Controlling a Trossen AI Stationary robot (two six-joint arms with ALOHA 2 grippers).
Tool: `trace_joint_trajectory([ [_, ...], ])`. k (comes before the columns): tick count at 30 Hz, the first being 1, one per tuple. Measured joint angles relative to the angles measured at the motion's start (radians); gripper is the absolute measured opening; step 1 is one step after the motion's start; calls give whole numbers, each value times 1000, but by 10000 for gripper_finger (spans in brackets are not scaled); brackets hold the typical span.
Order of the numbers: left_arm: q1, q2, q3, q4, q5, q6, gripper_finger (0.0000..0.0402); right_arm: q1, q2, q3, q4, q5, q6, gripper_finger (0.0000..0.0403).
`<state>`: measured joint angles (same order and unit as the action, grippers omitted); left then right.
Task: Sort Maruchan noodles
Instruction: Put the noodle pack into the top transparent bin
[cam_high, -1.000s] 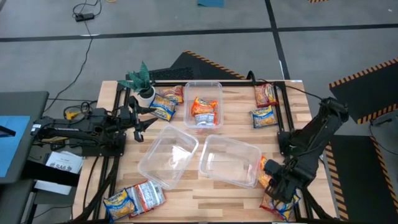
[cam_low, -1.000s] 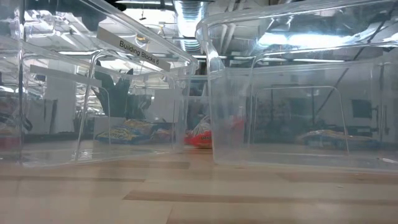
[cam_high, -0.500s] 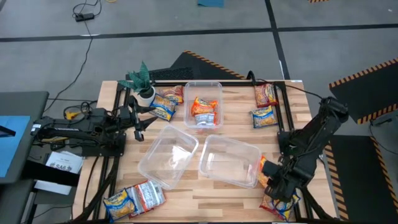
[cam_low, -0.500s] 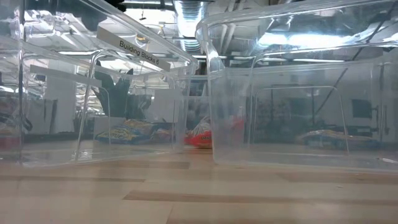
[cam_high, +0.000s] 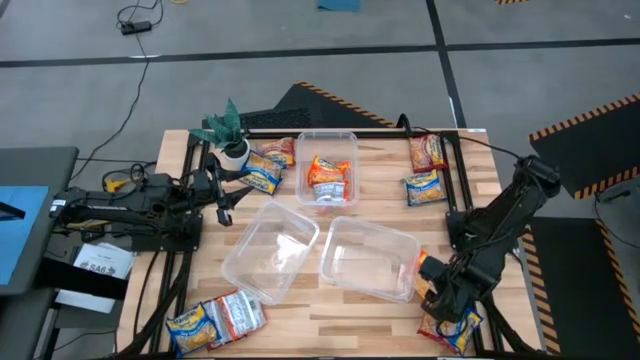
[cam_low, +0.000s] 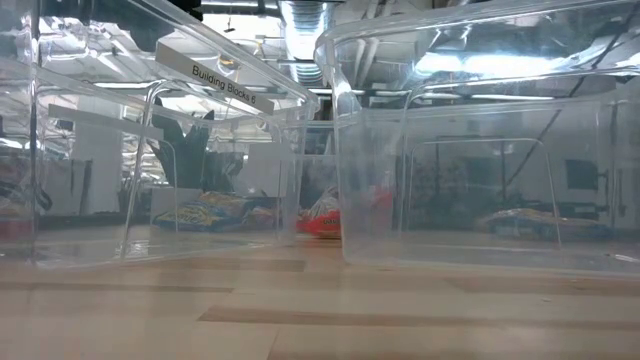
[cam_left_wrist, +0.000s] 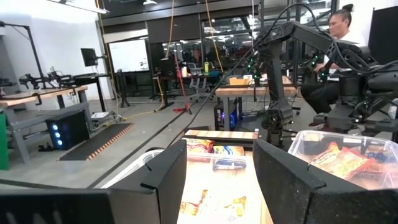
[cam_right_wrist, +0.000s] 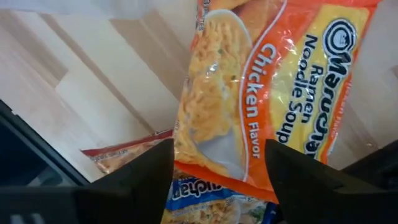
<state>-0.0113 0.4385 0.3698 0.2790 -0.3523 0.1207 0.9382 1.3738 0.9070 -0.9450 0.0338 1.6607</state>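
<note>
My right gripper (cam_high: 447, 297) is low over the near right corner of the table (cam_high: 380, 195), just beside the right clear tub (cam_high: 368, 258). In the right wrist view my two dark fingers (cam_right_wrist: 143, 171) stand wide apart, and between them I see an orange chicken packet (cam_right_wrist: 267, 93) that lies on the wood. The fingers are above this packet, but I cannot tell if they touch it; they do not press it. Under its edge there is a blue-and-yellow packet (cam_right_wrist: 205, 202), and beside it a red packet (cam_right_wrist: 118, 155) shows only a corner.

My left gripper (cam_high: 226, 200) waits at the left edge of the table, near the small plant (cam_high: 228, 135). Its fingers (cam_left_wrist: 165, 177) are spread in the left wrist view and nothing is between them.

The other noodle packets are in several places. Some orange packets (cam_high: 328, 178) lie inside the far tub (cam_high: 327, 140). Two packets (cam_high: 265, 165) lie between the plant and this tub. At the far right there is a red packet (cam_high: 427, 152) and near it a yellow-and-blue packet (cam_high: 425, 187). In the near left corner two more packets (cam_high: 215, 320) lie side by side. The left clear tub (cam_high: 270, 250) and the right clear tub hold no packets that I can see from above.
</note>
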Motion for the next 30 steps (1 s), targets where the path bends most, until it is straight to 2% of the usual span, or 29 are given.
trace_joint_trajectory([
  [8,0,0,0,0,0,0,175,0,54,0,10,-53,6,274],
  [22,0,0,0,0,0,0,175,-5,175,0,7,-92,-148,264],
  [26,0,0,0,0,0,0,175,-5,211,1,9,-104,-182,209],
  [30,0,0,0,0,1,0,175,-5,243,2,7,-140,-240,98],
])
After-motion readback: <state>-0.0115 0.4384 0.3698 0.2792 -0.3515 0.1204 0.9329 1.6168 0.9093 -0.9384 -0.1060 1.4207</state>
